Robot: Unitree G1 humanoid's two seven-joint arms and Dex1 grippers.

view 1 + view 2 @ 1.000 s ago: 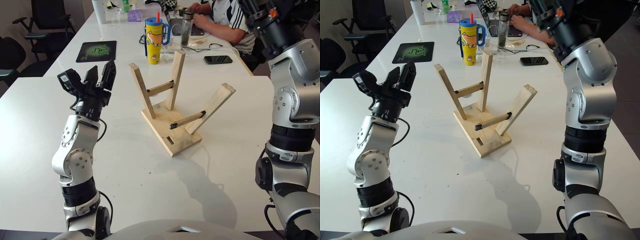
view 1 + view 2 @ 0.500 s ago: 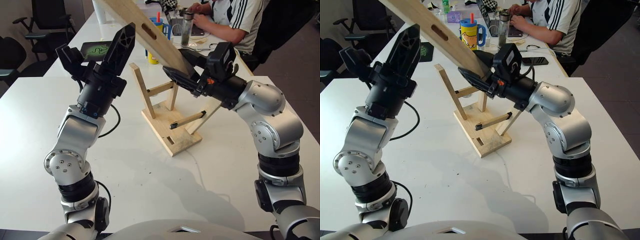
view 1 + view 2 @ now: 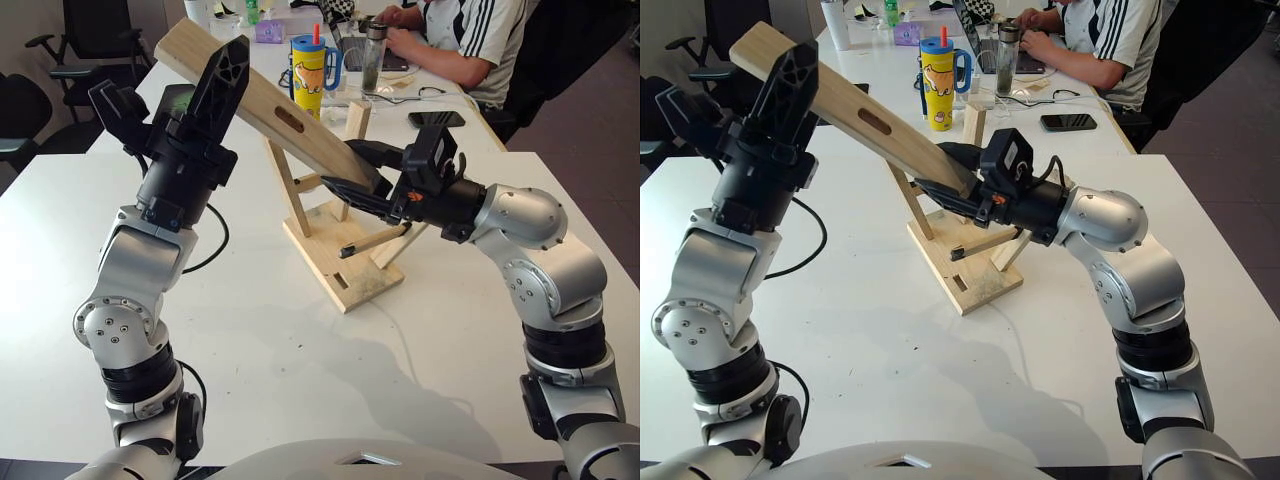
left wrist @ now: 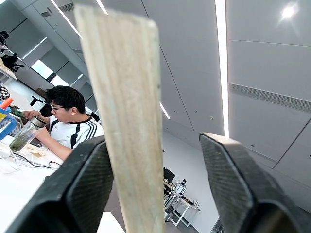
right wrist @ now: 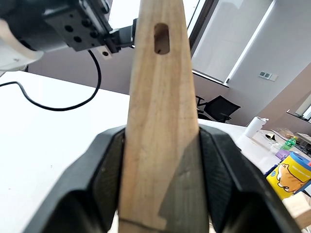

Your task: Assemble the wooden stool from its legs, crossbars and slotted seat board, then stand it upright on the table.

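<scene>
A long wooden leg point(image 3: 285, 115) with an oval slot hangs slanted in the air above the table. My right gripper point(image 3: 352, 176) is shut on its lower end, with both fingers pressed to the wood point(image 5: 160, 121). My left gripper point(image 3: 215, 78) is open around its upper end; the wood point(image 4: 126, 121) lies against one finger and a gap shows beside the other. Beneath them, the partly built stool lies upside down. Its slotted seat board point(image 3: 350, 270) is flat on the table, two legs point(image 3: 352, 130) stand up joined by a crossbar, and a third leg point(image 3: 425, 215) leans outward.
Behind the stool stand a yellow mug point(image 3: 310, 85), a glass bottle point(image 3: 374, 55) and a phone point(image 3: 435, 119). A person works at the table's far end. A dark mouse pad point(image 3: 178, 97) lies far left. Office chairs point(image 3: 95, 35) stand beyond the left table edge.
A second ago both arms were apart and my right gripper already held the long leg. Since then they came together on the long leg, and in the last half second it was lowered toward the stool.
</scene>
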